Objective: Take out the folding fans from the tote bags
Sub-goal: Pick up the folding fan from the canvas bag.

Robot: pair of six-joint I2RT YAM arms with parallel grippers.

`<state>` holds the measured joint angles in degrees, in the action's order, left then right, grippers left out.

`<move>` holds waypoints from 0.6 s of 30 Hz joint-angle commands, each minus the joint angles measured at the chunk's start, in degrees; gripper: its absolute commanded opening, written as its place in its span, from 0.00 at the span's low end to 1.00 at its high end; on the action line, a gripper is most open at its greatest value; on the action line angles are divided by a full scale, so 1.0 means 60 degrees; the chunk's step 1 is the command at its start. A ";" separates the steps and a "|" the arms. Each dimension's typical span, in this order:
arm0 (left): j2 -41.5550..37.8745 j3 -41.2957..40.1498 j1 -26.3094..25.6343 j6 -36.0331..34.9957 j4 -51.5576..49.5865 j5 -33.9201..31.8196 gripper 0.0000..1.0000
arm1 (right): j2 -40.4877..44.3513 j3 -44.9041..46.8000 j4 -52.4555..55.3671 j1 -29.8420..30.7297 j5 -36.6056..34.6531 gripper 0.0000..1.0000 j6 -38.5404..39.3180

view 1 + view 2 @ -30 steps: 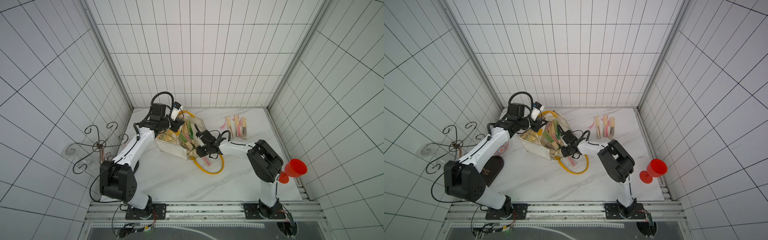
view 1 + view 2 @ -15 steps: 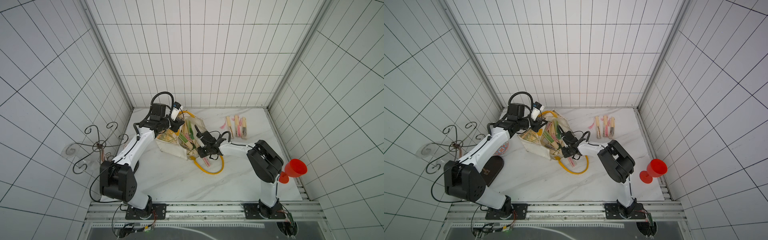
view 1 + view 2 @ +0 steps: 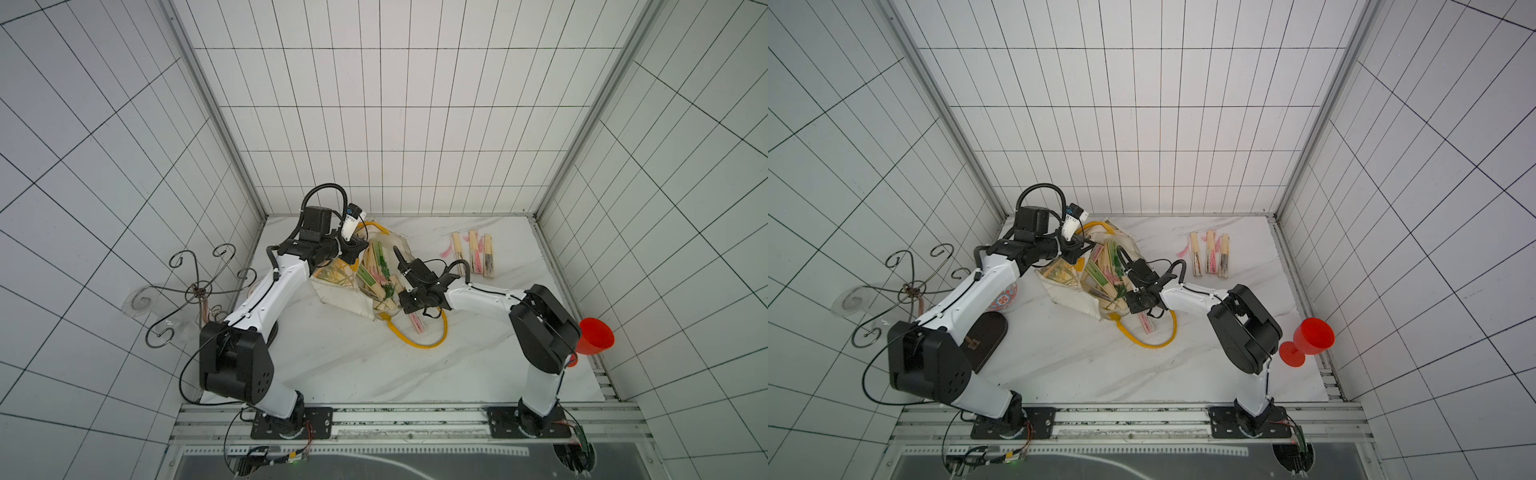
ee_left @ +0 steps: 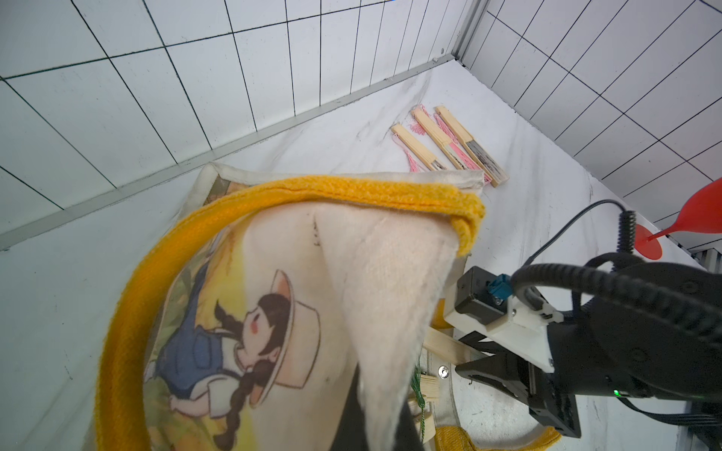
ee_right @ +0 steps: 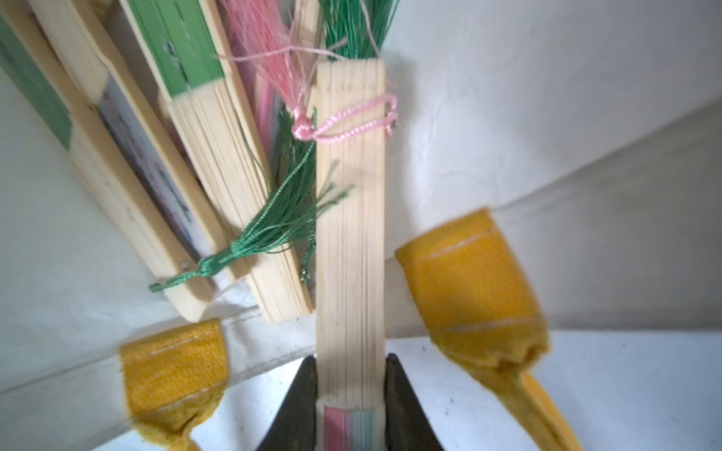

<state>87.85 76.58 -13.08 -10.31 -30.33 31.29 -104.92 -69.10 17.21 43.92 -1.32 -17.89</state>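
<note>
The cream tote bag (image 3: 347,293) lies open on the marble table, with several folding fans (image 3: 376,270) inside it. My left gripper (image 3: 356,249) is shut on the bag's upper edge by the yellow handle (image 4: 297,187) and holds the mouth up. In the left wrist view the cloth (image 4: 390,312) runs between its dark fingers (image 4: 406,425). At the bag's mouth, my right gripper (image 5: 350,386) is shut on the middle of a pale bamboo fan (image 5: 349,234) with a pink cord. In both top views that gripper (image 3: 409,301) (image 3: 1136,299) is at the bag's near side. Three fans (image 3: 471,253) lie side by side at the back right.
A yellow handle loop (image 3: 419,336) trails on the table below the right gripper. A red goblet (image 3: 594,340) stands at the right edge. A curly wire stand (image 3: 195,286), a patterned bowl (image 3: 1005,297) and a dark oval piece (image 3: 984,336) sit at the left.
My right gripper's jaws have closed onto the fan's middle. Both arms have barely shifted, and the left still holds the bag's edge.
</note>
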 commanded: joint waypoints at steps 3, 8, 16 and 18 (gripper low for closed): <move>-0.0287 0.0208 -0.0027 -0.0053 0.0393 0.0088 0.00 | 0.0668 -0.0461 0.0534 0.0033 -0.0481 0.07 -0.0063; -0.0272 0.0203 -0.0024 0.0002 0.0418 -0.0098 0.00 | 0.1470 -0.0511 0.0733 -0.0134 -0.0541 0.01 -0.0048; -0.0242 0.0231 -0.0024 0.0091 0.0413 -0.0368 0.00 | 0.3201 -0.0094 0.1132 -0.0425 -0.0716 0.00 -0.0166; -0.0275 0.0253 -0.0023 0.0140 0.0420 -0.0513 0.00 | 0.3681 0.0112 0.1260 -0.0597 -0.0724 0.00 -0.0222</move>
<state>87.81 76.58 -13.08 -9.63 -30.22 29.36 -86.08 -69.10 22.09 41.65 -4.43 -18.22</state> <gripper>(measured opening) 0.047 0.253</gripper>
